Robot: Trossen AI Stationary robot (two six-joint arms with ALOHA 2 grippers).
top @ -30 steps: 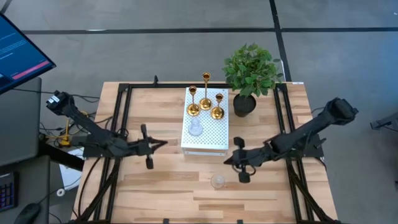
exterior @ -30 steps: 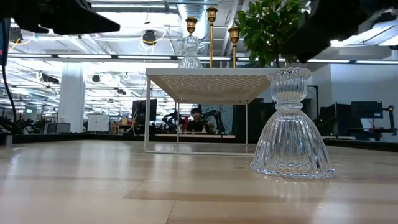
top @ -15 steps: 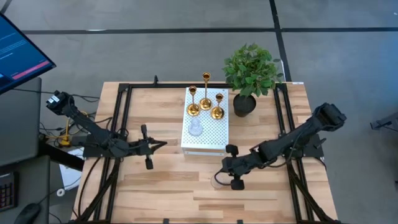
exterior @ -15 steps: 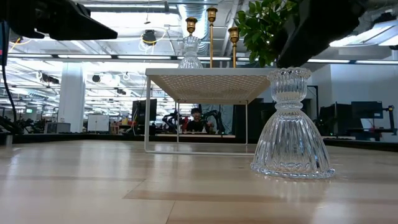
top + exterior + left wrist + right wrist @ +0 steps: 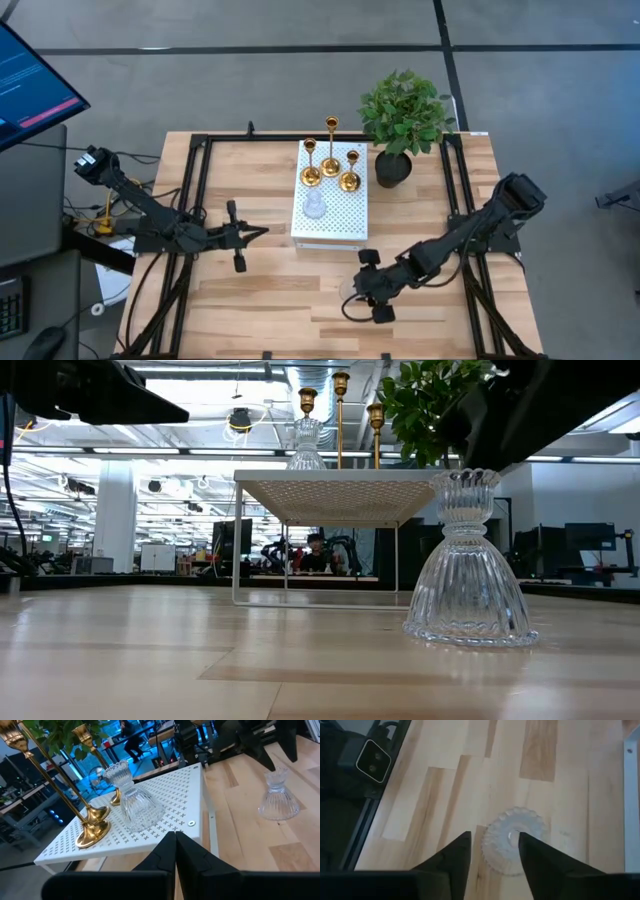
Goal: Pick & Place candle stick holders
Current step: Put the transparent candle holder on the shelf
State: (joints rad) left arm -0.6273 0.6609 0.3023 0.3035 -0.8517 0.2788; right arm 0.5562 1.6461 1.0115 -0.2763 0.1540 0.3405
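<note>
One clear glass candle stick holder (image 5: 512,847) stands upright on its wide base on the table, near the front edge (image 5: 346,291) (image 5: 468,560). My right gripper (image 5: 494,839) hovers over it, open and pointing down, one finger above its top and touching nothing. Three gold holders (image 5: 330,165) and a second glass holder (image 5: 314,207) stand on the white perforated box (image 5: 345,225). My left gripper (image 5: 262,232) waits shut, left of the box, holding nothing (image 5: 175,837).
A green plant in a black pot (image 5: 400,120) stands right of the box at the table's far side. Black frame rails (image 5: 195,200) run along the table's left and right sides. Bare wood lies in front of the box and at the near left.
My right gripper has travelled from just right of the box's near corner toward the table's near edge and a little left. It now stands over the glass holder on the table. The holder has not moved.
</note>
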